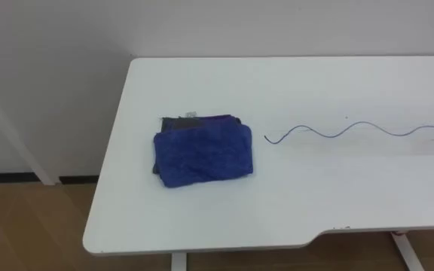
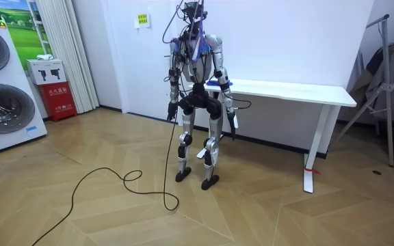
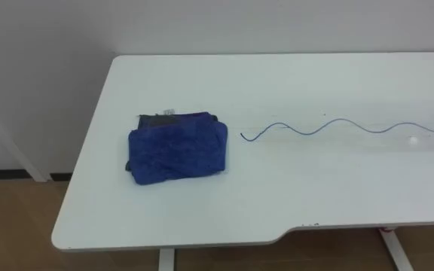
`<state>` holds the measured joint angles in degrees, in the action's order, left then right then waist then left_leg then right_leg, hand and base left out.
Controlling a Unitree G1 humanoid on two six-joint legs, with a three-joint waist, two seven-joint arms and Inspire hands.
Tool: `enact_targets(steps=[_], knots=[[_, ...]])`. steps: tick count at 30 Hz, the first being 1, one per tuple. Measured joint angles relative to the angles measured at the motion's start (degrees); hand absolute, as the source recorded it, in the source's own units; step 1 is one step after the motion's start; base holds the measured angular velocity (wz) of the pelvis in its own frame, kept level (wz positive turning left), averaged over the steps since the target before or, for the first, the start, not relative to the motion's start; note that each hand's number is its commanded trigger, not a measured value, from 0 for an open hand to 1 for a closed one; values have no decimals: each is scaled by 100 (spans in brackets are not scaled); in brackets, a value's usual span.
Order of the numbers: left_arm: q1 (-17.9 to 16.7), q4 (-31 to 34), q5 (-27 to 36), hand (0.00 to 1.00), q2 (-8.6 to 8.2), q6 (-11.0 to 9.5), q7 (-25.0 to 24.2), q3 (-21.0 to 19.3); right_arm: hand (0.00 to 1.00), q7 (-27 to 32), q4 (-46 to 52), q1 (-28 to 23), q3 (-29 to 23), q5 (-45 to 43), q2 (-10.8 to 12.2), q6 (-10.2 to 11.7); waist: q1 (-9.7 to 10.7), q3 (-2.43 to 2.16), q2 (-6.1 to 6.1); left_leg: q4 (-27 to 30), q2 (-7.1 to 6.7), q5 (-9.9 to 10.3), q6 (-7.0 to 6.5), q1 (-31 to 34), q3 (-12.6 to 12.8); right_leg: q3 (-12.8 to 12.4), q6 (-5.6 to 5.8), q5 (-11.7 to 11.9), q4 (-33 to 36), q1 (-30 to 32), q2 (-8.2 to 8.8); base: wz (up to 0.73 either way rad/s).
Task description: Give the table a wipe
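White tabletop (image 1: 315, 203) stood against a plain wall, marked by a wavy blue line (image 1: 353, 129). Near its left end lay a folded blue cloth (image 1: 203, 153), plush, with a darker layer at its far edge. It looked light, soft and limp, best pinched across the top folds. The left hand (image 2: 172, 113) and right hand (image 2: 232, 128) hung beside the robot; both were open.

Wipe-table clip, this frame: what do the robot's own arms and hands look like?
In the room view, both arms are slim, with silver-grey shells and darker sections at the joints. The left hand and the right hand look dark against the lighter forearms. Markings and finer details on them are too small to make out.
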<state>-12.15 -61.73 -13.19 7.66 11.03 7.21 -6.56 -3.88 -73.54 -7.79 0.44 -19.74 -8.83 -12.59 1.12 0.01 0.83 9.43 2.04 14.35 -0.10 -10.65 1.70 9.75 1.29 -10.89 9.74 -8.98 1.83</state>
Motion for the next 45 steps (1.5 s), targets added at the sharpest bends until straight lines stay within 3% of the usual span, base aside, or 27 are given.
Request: enact_targets(steps=[12,18,24,27,31,32,33,35,38,43,45], knots=[[10,0,6,0,1,-26,0,4,0,6,0,3,44,6,-1,8,8,2,-11,1,-1,0,0,6,-11,-13,0,0,-2,-1,1,0],[-75,-14,-7,0,1,-11,-32,-15,0,14,-23,-29,34,408,-1,2,-10,2,-2,-3,-1,0,0,-10,-5,-34,0,0,0,-7,0,0],[-236,-7,-8,0,3,56,-150,-306,0,189,-298,-179,-646,1616,0,-7,28,-8,50,-20,-10,0,0,-6,-48,9,3,-34,-23,-34,7,4],[-341,-8,-14,0,17,105,-177,-944,0,376,-410,-344,-1738,2660,-44,0,140,-2,114,-1,-16,0,0,-10,-85,55,5,-49,-51,-83,18,9],[-365,11,-41,0,206,123,-177,-1378,0,627,-572,-349,-2767,3418,-445,-16,309,-2,185,-8,-27,0,0,1,-94,55,12,-53,-95,-95,19,2],[-364,43,-48,0,300,135,-176,-1474,0,726,-575,-341,-3098,3534,-647,-25,368,-3,219,-12,-29,0,0,2,-94,64,12,-53,-95,-96,20,0],[-358,53,-52,0,355,136,-176,-1521,0,774,-578,-322,-3234,3545,-777,-29,407,-2,233,-15,-29,0,0,3,-95,70,12,-53,-95,-96,20,0],[-370,256,-45,0,533,138,-170,-1639,0,1081,-515,-230,-3554,3657,-1277,4,507,-1,298,-15,-28,0,0,13,-82,71,14,-54,-96,-81,18,-2],[-360,452,3,0,600,43,-164,-1686,0,1499,-180,-8,-3690,3770,-1688,46,501,-15,383,-23,-25,-1,-1,89,-29,-8,13,-45,-44,58,8,-14],[-305,481,19,0,615,-65,-228,-1475,0,2112,1285,366,-3628,3738,-1787,130,456,-12,492,10,-22,-2,-2,166,61,-96,8,-38,55,223,7,-11],[-342,541,12,0,615,-103,-253,-1328,0,2302,2239,547,-3497,3277,-1787,146,458,-20,511,5,-20,-3,-4,196,92,-100,8,-38,93,274,12,-5]])
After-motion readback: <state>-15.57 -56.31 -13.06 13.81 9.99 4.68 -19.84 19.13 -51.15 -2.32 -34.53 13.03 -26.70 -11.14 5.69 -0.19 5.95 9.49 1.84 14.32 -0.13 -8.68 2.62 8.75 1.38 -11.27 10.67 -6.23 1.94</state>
